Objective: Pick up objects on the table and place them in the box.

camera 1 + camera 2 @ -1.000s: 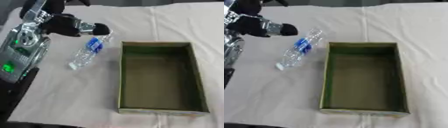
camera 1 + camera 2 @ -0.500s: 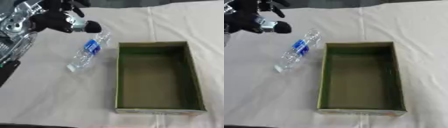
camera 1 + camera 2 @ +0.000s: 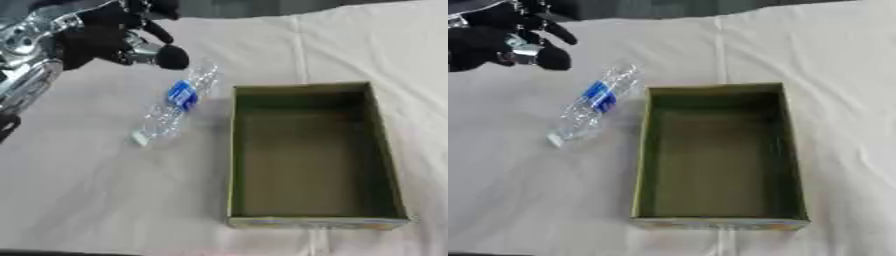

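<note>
The clear water bottle (image 3: pixel 179 107) is seen lying at five o'clock from the left hand (image 3: pixel 105 41), whose curled fingers grasp nothing.

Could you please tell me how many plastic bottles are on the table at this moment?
1. A clear plastic bottle with a blue label lies on its side on the white tablecloth, just left of the empty green box. Nothing appears hidden.

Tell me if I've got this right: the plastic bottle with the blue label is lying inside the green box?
Not quite. The plastic bottle with the blue label lies on the white cloth, left of the green box, which holds nothing. The left eye view shows it.
</note>
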